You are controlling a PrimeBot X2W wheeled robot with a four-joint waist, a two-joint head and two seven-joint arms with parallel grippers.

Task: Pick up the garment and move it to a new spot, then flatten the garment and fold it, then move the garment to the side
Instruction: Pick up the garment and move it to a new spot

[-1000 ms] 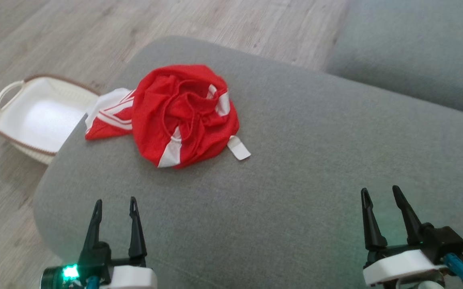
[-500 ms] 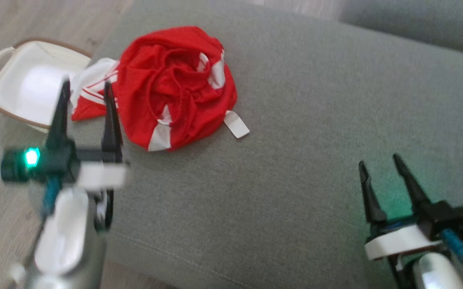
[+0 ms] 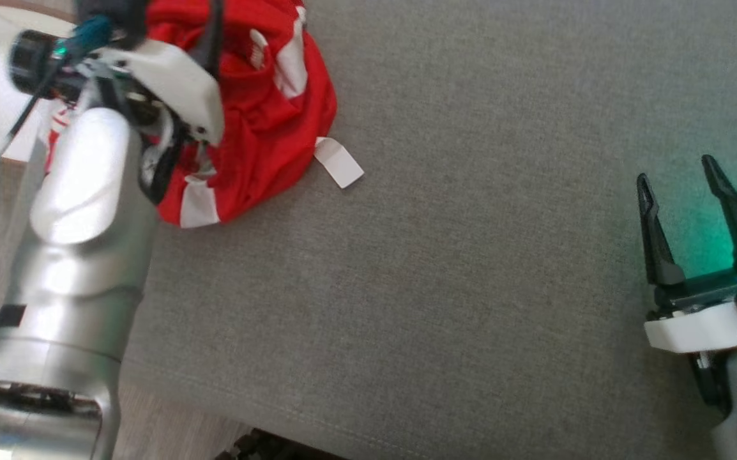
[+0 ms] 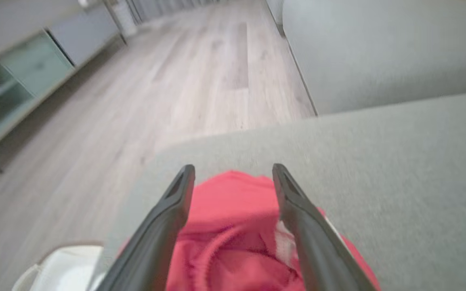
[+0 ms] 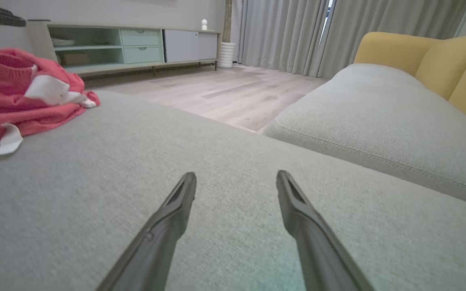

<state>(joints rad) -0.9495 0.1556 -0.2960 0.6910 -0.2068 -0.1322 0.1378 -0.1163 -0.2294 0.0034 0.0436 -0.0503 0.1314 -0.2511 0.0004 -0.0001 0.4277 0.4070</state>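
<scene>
Big grey cushion, light wood floor around it, sideboard and curtains further back. The garment is a crumpled red-and-white heap near the cushion's left corner, white tag sticking out. Left gripper hangs over it, spread wide, gripping nothing. Right gripper is wide open and empty, well apart. Left arm hides part of the heap, and its top is cropped too.

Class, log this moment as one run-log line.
stage: pre-grasp | red garment: crumpled on grey cushion, not held | left gripper: open, over it | right gripper: open, well apart from it
</scene>
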